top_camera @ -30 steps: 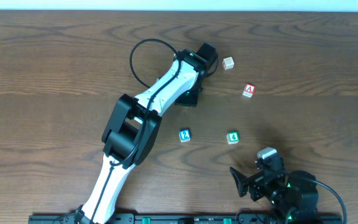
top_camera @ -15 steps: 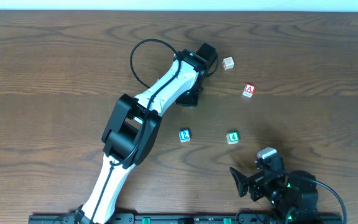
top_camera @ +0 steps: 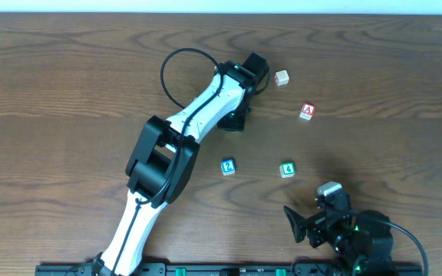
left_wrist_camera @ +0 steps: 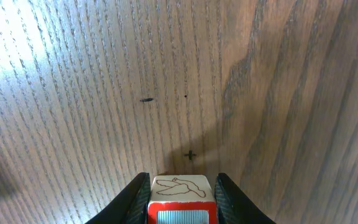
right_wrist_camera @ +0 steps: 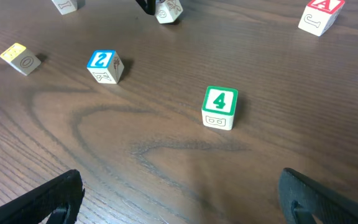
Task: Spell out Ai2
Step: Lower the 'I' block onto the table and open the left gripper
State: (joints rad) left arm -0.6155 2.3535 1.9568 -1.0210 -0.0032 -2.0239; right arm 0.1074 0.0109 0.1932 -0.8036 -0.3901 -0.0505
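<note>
Spelling Ai2, early stage. The left claw [left_wrist_camera: 181,182] is closed on a block [left_wrist_camera: 179,202], which it holds at or just above the worktop [top_camera: 67,92]. The block's side face shows only a line drawing, and its letter cannot be read in any view. In the overhead view the left wrist hides this block.

The A block [top_camera: 307,112] lies alone toward the right. The 2 block [top_camera: 228,166] lies nearer the middle, well apart from the A block, with the 4 block [top_camera: 287,169] to its right. A beige block [top_camera: 282,77] sits beyond the A block, its face too small to read.

The right claw [right_wrist_camera: 179,177] is spread wide and empty, low at the near edge and short of the 4 block.

No two task characters stand side by side, so no part of the word appears set. By this evidence, what is left is to find the i and bring A, i and 2 into one row.
</note>
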